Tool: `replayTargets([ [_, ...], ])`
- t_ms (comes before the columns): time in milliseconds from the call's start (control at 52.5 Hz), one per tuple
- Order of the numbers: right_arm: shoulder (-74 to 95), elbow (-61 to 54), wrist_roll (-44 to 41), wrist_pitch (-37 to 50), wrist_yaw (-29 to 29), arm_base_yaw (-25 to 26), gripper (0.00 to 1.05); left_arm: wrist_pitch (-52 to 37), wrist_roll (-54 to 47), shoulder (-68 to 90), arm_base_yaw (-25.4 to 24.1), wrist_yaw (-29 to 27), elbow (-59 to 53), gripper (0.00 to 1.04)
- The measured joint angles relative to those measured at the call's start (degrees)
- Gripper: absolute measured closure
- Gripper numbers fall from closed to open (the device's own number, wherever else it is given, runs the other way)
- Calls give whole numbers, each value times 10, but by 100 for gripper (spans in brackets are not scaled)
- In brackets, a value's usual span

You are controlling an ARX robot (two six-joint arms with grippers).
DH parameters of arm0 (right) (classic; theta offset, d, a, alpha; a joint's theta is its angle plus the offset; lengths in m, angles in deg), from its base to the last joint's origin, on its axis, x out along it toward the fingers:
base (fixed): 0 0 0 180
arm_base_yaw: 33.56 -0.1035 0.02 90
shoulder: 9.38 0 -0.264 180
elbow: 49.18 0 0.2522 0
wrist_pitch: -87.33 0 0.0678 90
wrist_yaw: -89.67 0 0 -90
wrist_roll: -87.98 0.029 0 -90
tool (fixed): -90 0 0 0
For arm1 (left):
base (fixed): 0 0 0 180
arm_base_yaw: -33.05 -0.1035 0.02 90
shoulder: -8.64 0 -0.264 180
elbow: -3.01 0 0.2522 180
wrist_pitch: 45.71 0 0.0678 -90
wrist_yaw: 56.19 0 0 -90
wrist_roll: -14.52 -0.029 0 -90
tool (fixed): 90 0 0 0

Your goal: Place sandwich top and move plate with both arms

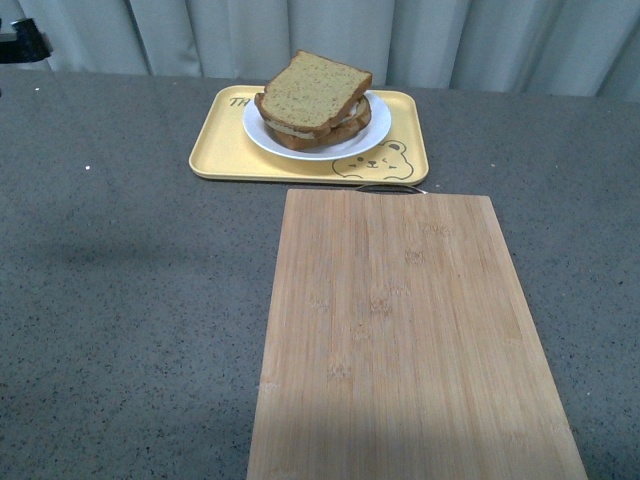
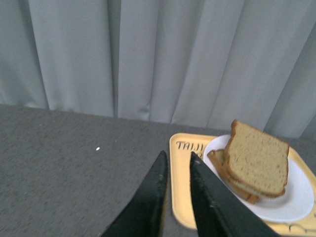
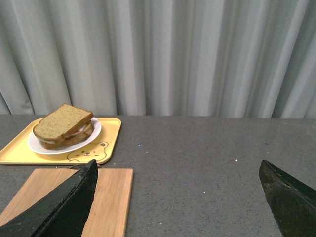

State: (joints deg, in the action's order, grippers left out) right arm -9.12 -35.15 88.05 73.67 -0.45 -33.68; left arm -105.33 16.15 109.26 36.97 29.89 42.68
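Observation:
The sandwich top [image 1: 316,90] lies tilted on a lower slice with a pale filling, on the white plate [image 1: 372,134]. The plate stands on a yellow bear tray [image 1: 220,140] at the back of the table. The sandwich top [image 2: 256,159] and the plate [image 2: 296,192] also show in the left wrist view. The left gripper [image 2: 177,157] is shut and empty, above the table beside the tray's edge. In the right wrist view the right gripper [image 3: 177,170] is open and empty, well away from the sandwich top [image 3: 63,121] and plate [image 3: 94,132]. Only the tip of the left gripper shows in the front view.
A bamboo cutting board [image 1: 410,340] lies in front of the tray, reaching the table's near edge; it also shows in the right wrist view [image 3: 111,197]. A grey curtain [image 1: 480,40] hangs behind the grey speckled table [image 1: 120,300]. The left gripper's dark tip shows at far left.

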Motion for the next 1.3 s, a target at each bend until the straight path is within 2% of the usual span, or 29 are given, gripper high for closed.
replayTargets([
  [210, 0, 0, 0, 0, 0, 0, 9, 1, -6, -85, -9, 11, -76, 101],
  [305, 0, 0, 0, 0, 0, 0, 9, 16, -9, -139, -33, 37, -116, 101],
  [400, 0, 0, 0, 0, 0, 0, 9, 80, -10, -218, -38, 37, -140, 101],
  [1010, 0, 0, 0, 0, 0, 0, 9, 242, -12, -482, -38, 39, -235, 101],
  [1296, 0, 0, 0, 0, 0, 0, 9, 382, -12, -647, -38, 39, -249, 101],
])
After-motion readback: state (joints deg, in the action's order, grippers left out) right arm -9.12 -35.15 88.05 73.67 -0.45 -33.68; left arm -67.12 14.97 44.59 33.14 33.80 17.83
